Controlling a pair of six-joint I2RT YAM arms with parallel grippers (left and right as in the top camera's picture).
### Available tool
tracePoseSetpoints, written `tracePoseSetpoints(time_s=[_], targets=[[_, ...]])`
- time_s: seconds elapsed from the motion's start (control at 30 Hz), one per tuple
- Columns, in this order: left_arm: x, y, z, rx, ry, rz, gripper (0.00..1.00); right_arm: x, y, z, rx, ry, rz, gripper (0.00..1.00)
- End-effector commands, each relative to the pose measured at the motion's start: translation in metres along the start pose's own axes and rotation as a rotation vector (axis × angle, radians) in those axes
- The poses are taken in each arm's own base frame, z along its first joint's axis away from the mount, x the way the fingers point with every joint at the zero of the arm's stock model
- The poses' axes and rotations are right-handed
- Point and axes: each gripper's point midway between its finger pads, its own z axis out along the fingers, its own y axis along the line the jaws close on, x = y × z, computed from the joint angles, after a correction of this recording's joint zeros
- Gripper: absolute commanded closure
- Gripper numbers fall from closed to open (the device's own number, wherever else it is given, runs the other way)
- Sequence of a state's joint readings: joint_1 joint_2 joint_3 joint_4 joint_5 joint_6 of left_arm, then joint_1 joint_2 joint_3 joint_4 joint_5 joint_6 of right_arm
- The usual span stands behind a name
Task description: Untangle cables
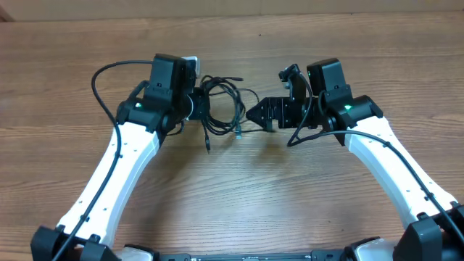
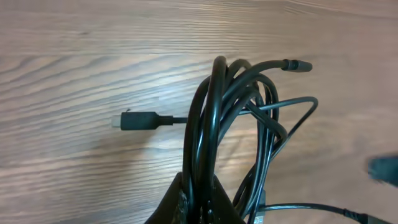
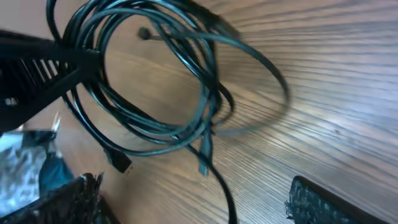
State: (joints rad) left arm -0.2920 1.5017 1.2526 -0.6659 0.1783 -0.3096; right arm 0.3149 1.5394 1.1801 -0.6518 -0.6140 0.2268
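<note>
The cables (image 1: 217,90) hang as one tangled bundle of thin black loops above the table between my two arms. My left gripper (image 1: 197,107) is shut on several strands at the bundle's left side; in the left wrist view the strands (image 2: 211,112) rise straight out of the closed jaws (image 2: 199,208). One plug (image 2: 137,120) points left and another (image 2: 297,65) sticks out at the upper right. My right gripper (image 1: 252,113) stands open just right of the bundle. In the right wrist view its fingers (image 3: 323,202) are wide apart, with one strand (image 3: 227,196) lying between them and the tangle (image 3: 205,106) beyond.
The wooden table (image 1: 232,188) spreads on all sides of the bundle. The right arm's own thicker black wire (image 1: 301,130) hangs in a loop beside its wrist. The left arm's wire (image 1: 101,76) arches out at the far left.
</note>
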Motion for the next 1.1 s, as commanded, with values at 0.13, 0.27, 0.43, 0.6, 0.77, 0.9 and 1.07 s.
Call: tracePoseSetpoints(time_s=[0.13,0.27,0.43,0.6,0.77,0.9,1.07], targets=[[-0.003,-0.053,-0.032,0.285,-0.022,0.195,0.96,-0.011,0.023,-0.010,-0.082,-0.038,-0.196,0.07],[0.001,-0.064,-0.036,0.359,-0.011,0.224,0.96,-0.020,0.024,-0.011,-0.078,-0.075,-0.226,0.12],[0.002,-0.076,-0.040,0.430,-0.010,0.232,0.96,-0.023,0.023,-0.011,-0.068,-0.085,-0.230,0.16],[-0.002,-0.091,-0.048,0.522,-0.031,0.252,0.96,-0.024,0.011,-0.010,-0.007,-0.090,-0.219,0.31],[-0.010,-0.105,-0.065,0.673,-0.055,0.248,0.96,-0.025,0.006,-0.009,0.021,-0.094,-0.209,0.55],[-0.018,-0.092,-0.068,0.668,-0.070,0.215,0.96,-0.024,0.007,-0.009,0.016,-0.093,-0.205,0.96],[-0.027,-0.072,-0.058,0.557,-0.093,0.174,0.95,-0.015,0.035,-0.011,-0.147,-0.054,-0.215,0.96]])
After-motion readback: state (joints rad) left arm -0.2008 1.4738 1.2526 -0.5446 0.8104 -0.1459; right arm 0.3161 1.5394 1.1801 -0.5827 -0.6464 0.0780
